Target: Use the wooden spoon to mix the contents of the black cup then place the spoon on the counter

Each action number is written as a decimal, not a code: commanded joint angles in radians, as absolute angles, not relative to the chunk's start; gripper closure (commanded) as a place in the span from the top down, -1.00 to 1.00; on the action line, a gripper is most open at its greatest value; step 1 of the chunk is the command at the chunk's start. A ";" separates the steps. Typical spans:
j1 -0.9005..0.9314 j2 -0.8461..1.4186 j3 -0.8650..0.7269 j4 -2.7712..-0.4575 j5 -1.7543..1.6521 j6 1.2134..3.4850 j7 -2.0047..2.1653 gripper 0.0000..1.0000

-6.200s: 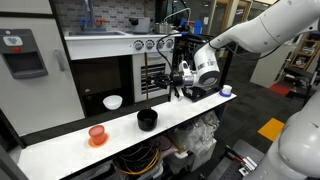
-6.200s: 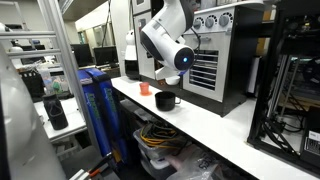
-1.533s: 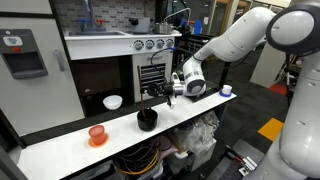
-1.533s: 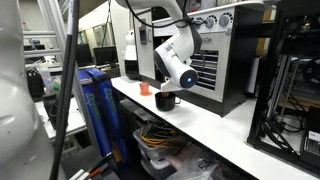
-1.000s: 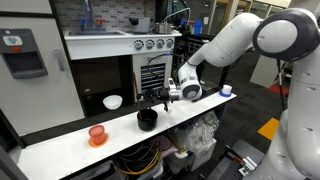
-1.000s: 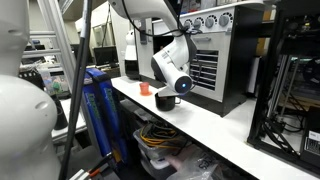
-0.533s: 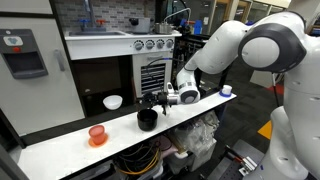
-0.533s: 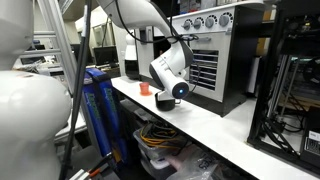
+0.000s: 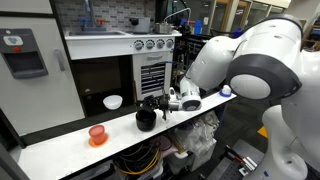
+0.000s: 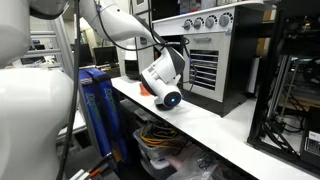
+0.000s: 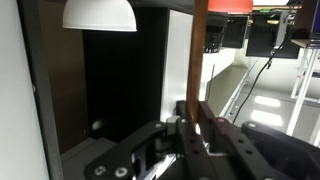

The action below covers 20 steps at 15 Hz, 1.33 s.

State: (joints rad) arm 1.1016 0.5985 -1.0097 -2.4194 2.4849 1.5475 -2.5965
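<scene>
Fingers [image 11: 186, 119] clamped tight on the wooden spoon [image 11: 200, 50]; black cup [image 9: 146, 121] sits at their five o'clock on the worktop [image 9: 60, 150].

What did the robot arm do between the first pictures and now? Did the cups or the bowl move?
The arm swung down and over toward the black cup, so the gripper now hangs close by its rim. It is shut on the wooden spoon; nothing was let go. The black cup, the orange cup and the white bowl stayed where they were.
</scene>
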 commanded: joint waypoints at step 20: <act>1.371 0.628 -1.277 -2.644 2.501 1.450 -2.617 -0.93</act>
